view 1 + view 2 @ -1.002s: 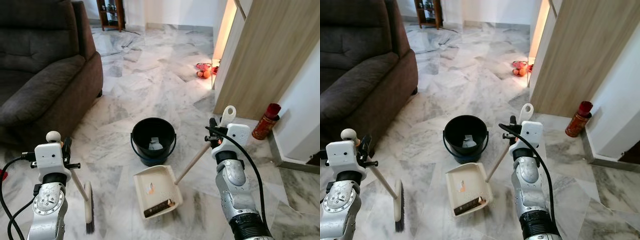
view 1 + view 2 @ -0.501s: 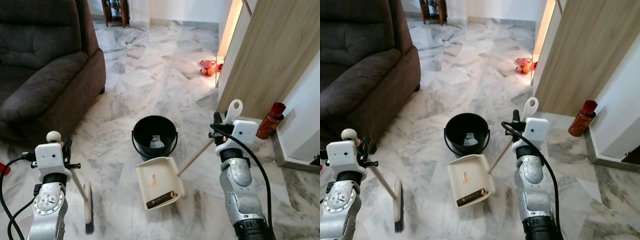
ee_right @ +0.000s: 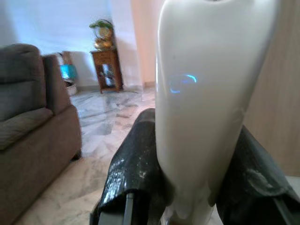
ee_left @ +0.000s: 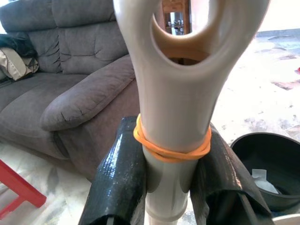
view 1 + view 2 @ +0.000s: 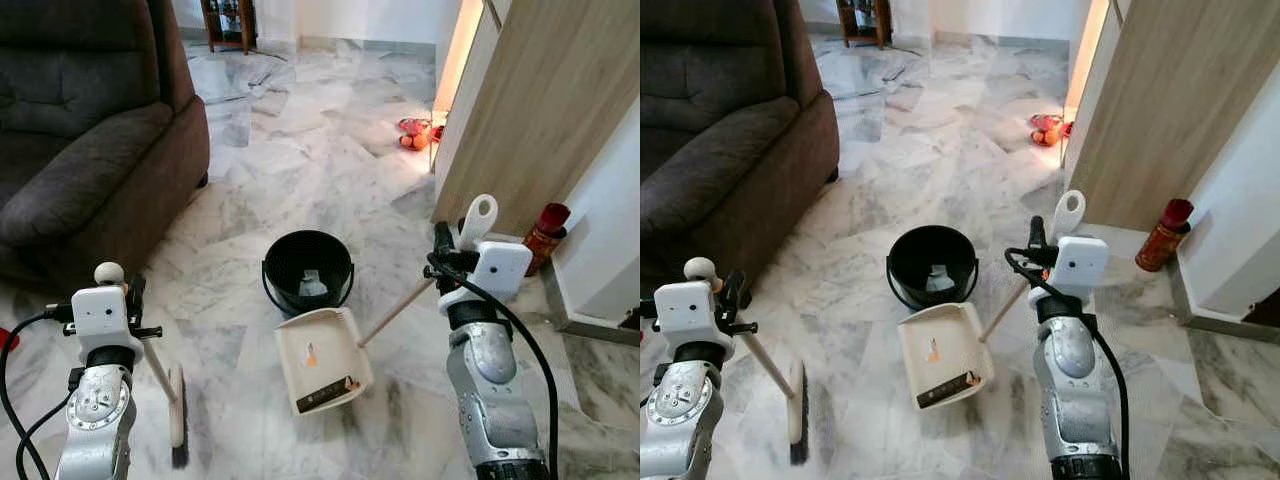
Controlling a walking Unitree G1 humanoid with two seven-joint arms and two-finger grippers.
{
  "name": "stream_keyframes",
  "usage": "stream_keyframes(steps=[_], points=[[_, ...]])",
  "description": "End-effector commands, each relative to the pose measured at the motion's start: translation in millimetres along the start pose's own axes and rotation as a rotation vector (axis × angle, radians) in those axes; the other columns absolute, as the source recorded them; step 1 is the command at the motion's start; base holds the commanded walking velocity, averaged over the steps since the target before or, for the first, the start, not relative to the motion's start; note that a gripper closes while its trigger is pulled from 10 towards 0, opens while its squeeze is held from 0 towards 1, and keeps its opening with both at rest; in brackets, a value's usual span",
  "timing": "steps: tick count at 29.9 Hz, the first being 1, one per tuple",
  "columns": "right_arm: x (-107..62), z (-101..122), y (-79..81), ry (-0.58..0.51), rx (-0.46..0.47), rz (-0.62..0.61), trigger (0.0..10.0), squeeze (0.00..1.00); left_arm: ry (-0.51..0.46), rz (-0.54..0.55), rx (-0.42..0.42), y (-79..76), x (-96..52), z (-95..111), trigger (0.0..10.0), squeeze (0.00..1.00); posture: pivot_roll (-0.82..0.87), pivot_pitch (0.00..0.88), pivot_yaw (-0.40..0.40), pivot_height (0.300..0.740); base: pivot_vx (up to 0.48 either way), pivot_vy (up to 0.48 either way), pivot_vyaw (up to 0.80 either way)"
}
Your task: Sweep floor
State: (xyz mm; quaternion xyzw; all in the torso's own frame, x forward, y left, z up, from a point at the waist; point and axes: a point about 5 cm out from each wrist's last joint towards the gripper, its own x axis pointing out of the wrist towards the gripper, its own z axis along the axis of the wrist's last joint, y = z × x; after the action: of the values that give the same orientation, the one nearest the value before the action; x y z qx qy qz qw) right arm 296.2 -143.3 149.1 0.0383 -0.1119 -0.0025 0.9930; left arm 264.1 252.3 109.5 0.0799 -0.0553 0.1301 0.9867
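My right gripper (image 5: 441, 262) is shut on the cream handle of the dustpan (image 5: 322, 358), whose pan rests on the marble floor with a dark printed label near its front lip. Just beyond the pan stands a black bucket (image 5: 307, 272) with scraps of paper inside. My left gripper (image 5: 134, 312) is shut on the wooden handle of the hand broom (image 5: 176, 418), its bristle head down on the floor at the lower left. In the left wrist view the fingers (image 4: 117, 183) clamp the broom handle (image 4: 176, 108), which has an orange rubber band around it.
A dark brown sofa (image 5: 80, 150) fills the left side. A wooden cabinet panel (image 5: 540, 110) and a white wall stand on the right, with a red spray can (image 5: 541, 240) at their foot. Small red and orange items (image 5: 414, 133) lie by the doorway.
The dustpan has shifted slightly right and its handle has risen with my right gripper. The camera has tilted a little. The left arm and broom hold still.
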Motion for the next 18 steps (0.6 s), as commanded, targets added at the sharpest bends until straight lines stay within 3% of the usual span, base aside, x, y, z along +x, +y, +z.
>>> stream_keyframes(steps=[1, 18], points=[[2.3, 23, 10.3, -0.1, 0.007, 0.031, 10.0, 0.0, -0.045, 0.001, 0.031, 4.1, 4.0, 9, 10.0, 0.0, 0.14, 0.1, 0.02, 0.74, 0.0, 0.0, 0.0], [5.0, 51, 21.1, -0.181, 0.015, 0.049, 10.0, 0.0, -0.051, -0.002, 0.032, 5.0, 5.4, 10, 10.0, 0.0, 0.14, 0.086, 0.027, 0.74, 0.0, 0.0, 0.0]])
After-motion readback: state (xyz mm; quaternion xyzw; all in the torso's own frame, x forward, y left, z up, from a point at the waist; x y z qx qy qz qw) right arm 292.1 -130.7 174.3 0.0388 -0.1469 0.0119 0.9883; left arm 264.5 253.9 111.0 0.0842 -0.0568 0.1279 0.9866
